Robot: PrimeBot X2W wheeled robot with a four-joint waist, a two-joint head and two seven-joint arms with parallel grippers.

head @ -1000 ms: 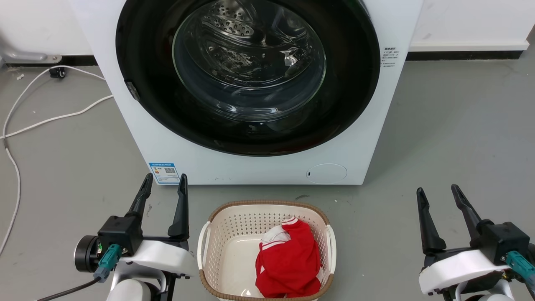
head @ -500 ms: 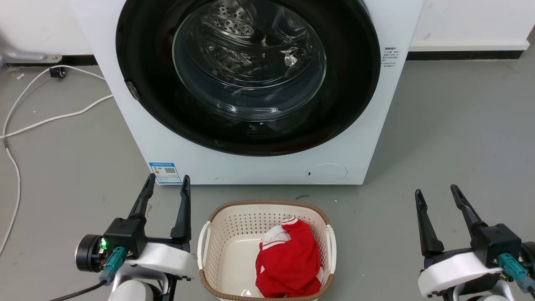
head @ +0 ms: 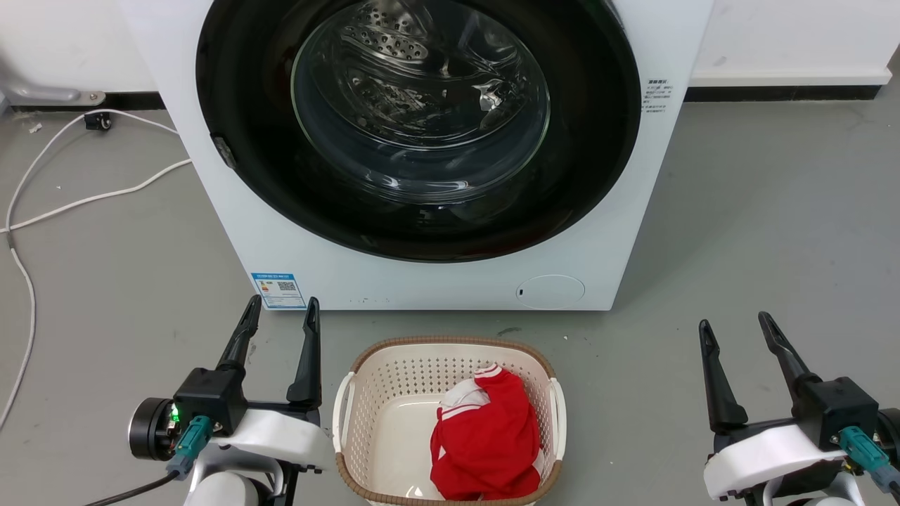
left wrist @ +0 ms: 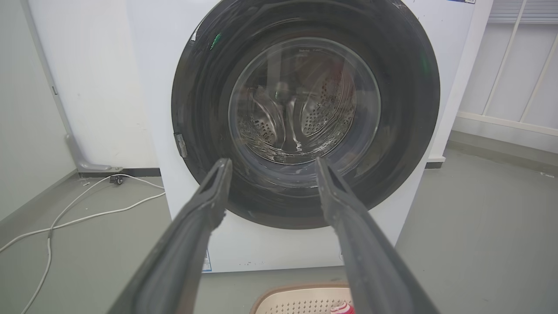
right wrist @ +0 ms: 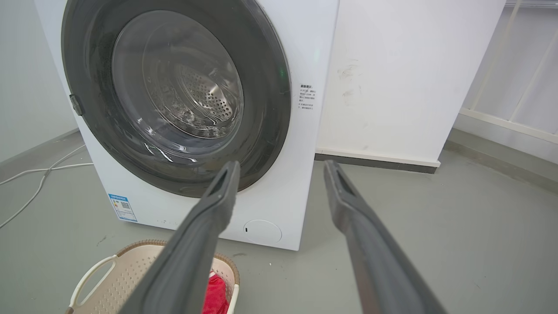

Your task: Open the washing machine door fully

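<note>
The white washing machine (head: 422,284) stands straight ahead on the floor. Its washing machine door (head: 239,105), a wide black rim around a bulging glass bowl, lies flat against the front, with a small grey tab (head: 223,152) on its left rim. The steel drum shows through the glass. My left gripper (head: 281,306) is open at the lower left, short of the machine's bottom left corner, holding nothing. My right gripper (head: 735,323) is open at the lower right, over bare floor. The door (left wrist: 200,100) sits beyond the left gripper (left wrist: 273,162), and the door (right wrist: 266,109) sits left of the right gripper (right wrist: 282,165).
A cream laundry basket (head: 450,342) with a red garment (head: 485,436) sits on the floor between my grippers, just before the machine. White cables (head: 70,204) trail over the floor at the left. Open grey floor lies to the machine's right, and a white wall stands behind.
My left gripper has stayed in place and a green light has come on at its wrist. The right gripper, door and basket have stayed put.
</note>
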